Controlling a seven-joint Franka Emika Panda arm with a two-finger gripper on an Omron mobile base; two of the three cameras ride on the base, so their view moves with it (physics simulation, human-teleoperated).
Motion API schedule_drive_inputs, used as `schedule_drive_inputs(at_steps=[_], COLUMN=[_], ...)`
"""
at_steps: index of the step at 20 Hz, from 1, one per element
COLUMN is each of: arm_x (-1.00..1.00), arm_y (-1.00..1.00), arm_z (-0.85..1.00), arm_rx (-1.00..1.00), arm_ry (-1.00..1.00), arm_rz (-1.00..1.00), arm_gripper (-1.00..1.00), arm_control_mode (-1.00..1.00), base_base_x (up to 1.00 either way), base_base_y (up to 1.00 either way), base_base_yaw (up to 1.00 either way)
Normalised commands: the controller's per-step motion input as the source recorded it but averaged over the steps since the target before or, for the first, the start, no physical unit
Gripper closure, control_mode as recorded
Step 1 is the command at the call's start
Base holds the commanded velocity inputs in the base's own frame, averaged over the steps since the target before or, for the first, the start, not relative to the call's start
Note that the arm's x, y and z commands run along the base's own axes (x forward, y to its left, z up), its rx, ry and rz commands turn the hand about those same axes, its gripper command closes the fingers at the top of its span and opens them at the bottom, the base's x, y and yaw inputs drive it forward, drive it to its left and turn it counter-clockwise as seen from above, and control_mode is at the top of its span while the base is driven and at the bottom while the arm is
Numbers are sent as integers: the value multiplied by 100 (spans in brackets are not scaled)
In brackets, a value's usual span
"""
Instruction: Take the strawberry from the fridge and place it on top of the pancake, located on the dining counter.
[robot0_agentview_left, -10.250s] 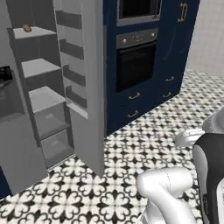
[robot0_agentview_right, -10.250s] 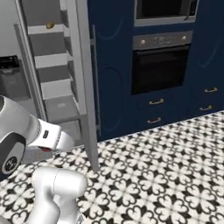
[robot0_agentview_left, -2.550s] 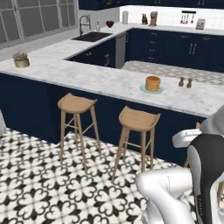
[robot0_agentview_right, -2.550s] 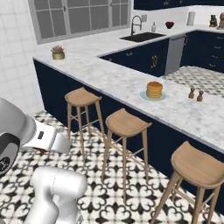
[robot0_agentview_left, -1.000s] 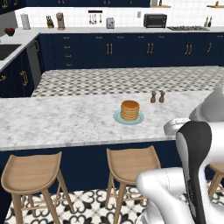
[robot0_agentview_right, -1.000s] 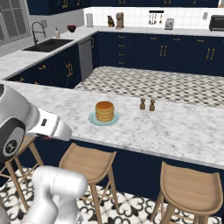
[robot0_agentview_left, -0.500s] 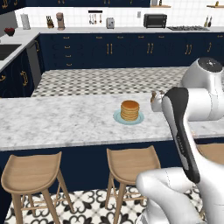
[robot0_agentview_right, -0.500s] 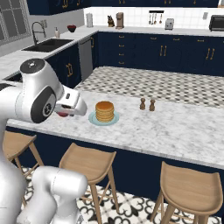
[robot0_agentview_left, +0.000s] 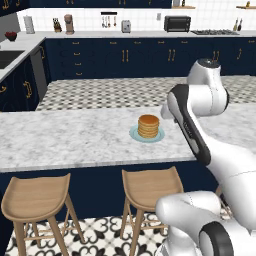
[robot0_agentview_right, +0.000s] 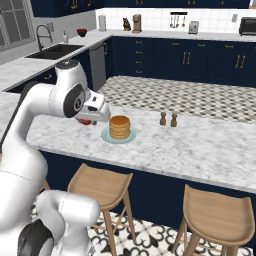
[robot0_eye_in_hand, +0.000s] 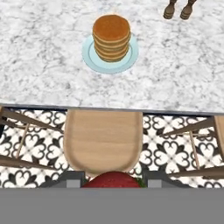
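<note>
The pancake (robot0_agentview_left: 148, 125) (robot0_agentview_right: 120, 126) (robot0_eye_in_hand: 111, 36) is a golden-brown stack on a pale blue plate (robot0_eye_in_hand: 89, 54) on the marble dining counter (robot0_agentview_left: 75, 140) (robot0_agentview_right: 200, 145) (robot0_eye_in_hand: 43, 65). My gripper (robot0_agentview_right: 87, 120) (robot0_eye_in_hand: 113, 180) is shut on the red strawberry (robot0_agentview_right: 86, 121) (robot0_eye_in_hand: 113, 179), which sits between the two dark fingertips (robot0_eye_in_hand: 72, 178). The hand hangs over the counter's near edge, above a stool and short of the pancake, to its left in the right base view. In the left base view my own arm hides the hand. The fridge is out of view.
Two small brown shakers (robot0_agentview_right: 168, 119) (robot0_eye_in_hand: 178, 9) stand on the counter just beyond the plate. Wooden stools (robot0_agentview_left: 150, 182) (robot0_agentview_right: 102, 187) (robot0_eye_in_hand: 103, 140) line the counter's near side. Navy cabinets and a sink counter lie across the patterned floor.
The arm has risen from a tucked pose and swung out over the counter's edge toward the pancake, carrying the strawberry. Before that, the base drove from the fridge to the dining counter.
</note>
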Motion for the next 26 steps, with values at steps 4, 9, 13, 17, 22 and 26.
schedule_drive_inputs(at_steps=[4, 9, 13, 17, 22, 26], arm_x=[61, 58, 43, 39, 40, 47], arm_y=[0, 0, 0, 0, 0, 0], arm_z=[-18, -23, -25, -32, -36, -24], arm_rx=[0, 0, 0, 0, 0, 0], arm_ry=[12, 11, 3, 0, 0, 0], arm_rz=[2, 3, 3, 3, 2, 1], arm_gripper=[100, 100, 100, 100, 100, 100], arm_control_mode=[-100, -100, -100, -100, -100, -100], base_base_x=[0, 0, 0, 0, 0, 0], base_base_y=[0, 0, 0, 0, 0, 0], base_base_yaw=[0, 0, 0, 0, 0, 0])
